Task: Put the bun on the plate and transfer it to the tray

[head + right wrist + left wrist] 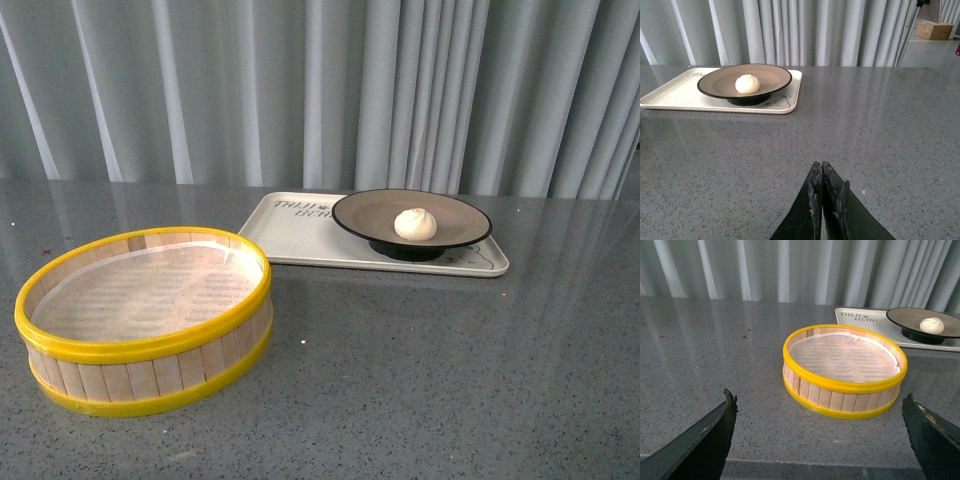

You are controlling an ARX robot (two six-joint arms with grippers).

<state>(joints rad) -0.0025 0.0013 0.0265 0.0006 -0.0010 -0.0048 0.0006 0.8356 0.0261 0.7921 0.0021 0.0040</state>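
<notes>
Both steps appear done: the bun (415, 223) is seated on the plate (361, 217), set on the tray (290, 240) near the worktop's far edge. The left gripper (817, 432) is spread wide and empty, the right gripper (822, 172) pressed closed on nothing.

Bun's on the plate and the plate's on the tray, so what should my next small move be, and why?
Probably none beyond holding both arms back. The bun sits in the plate, which rests on the tray. The left gripper has open jaws, the right gripper shut and empty ones.
</notes>
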